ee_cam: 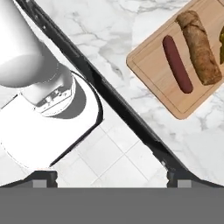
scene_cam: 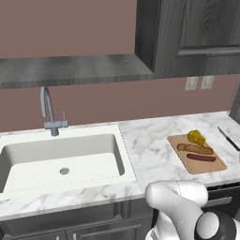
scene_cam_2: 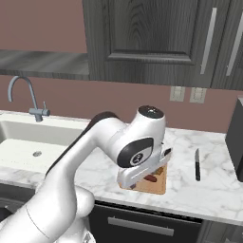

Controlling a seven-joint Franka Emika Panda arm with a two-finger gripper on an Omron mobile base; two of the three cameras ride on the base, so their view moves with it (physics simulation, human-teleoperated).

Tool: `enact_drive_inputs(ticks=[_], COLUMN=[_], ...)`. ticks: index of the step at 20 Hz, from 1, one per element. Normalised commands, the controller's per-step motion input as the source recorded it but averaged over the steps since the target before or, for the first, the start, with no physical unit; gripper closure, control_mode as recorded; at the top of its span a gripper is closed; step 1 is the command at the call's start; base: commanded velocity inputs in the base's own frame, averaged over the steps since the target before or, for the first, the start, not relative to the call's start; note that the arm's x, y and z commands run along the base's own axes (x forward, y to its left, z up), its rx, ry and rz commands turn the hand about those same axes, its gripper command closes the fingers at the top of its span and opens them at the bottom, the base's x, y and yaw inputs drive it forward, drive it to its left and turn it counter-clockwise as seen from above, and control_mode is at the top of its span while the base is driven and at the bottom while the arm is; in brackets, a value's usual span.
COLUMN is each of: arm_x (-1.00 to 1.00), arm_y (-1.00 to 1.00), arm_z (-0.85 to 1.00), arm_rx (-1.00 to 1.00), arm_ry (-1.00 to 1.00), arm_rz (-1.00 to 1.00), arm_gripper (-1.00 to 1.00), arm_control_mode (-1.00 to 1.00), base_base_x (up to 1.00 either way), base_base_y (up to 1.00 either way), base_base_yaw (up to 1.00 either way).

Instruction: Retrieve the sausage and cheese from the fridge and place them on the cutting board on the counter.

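I see the board (scene_cam: 197, 153) at right-centre of the left base view, on the marble surface (scene_cam: 150, 145), w/ three things on it: the yellow cheese (scene_cam: 196, 137) at its far end, a tan lumpy piece (scene_cam: 195, 149) in the middle, and the dark sausage (scene_cam: 201, 157) nearest me. In the hand view the board (ee_cam: 166, 83) sits upper right, sausage (ee_cam: 177, 64) and tan piece (ee_cam: 199, 48) lying side by side, apart, neither overhanging. Both task items look placed, so I judge the job basically done.

Jaws are spread wide, pinching nothing; the two tips (ee_cam: 111, 180) show at the bottom of the hand view, left and right corners, w/ only floor tile and surface edge between them.

Risks from here, as I read it:
- In the right base view the wrist hangs right over the board (scene_cam_2: 154, 182), hiding most of it. A careless retract or swing could clip the board and slide it twd the surface edge, which is near its front side.
- Sausage is round, so a nudge to the board could roll it off.
- A knife (scene_cam_2: 197, 164) lies just right of the board; a sweep that way could knock it.
- Cheese is barely in the hand view, upper right edge, so I can't confirm its seating from there.

I'd lift straight up before any sideways move.
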Motion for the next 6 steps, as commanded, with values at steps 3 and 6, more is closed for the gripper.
enact_drive_inputs(ticks=[3,6], arm_x=[-0.6,-0.5], arm_y=[0.0,0.0], arm_z=[0.79,0.78], arm_rx=[0.0,0.0], arm_ry=[-0.07,-0.08], arm_rz=[0.0,0.0], arm_gripper=[-1.0,-1.0], arm_control_mode=[-1.0,-1.0], base_base_x=[0.0,0.0], base_base_y=[0.0,0.0], base_base_yaw=[0.0,0.0])
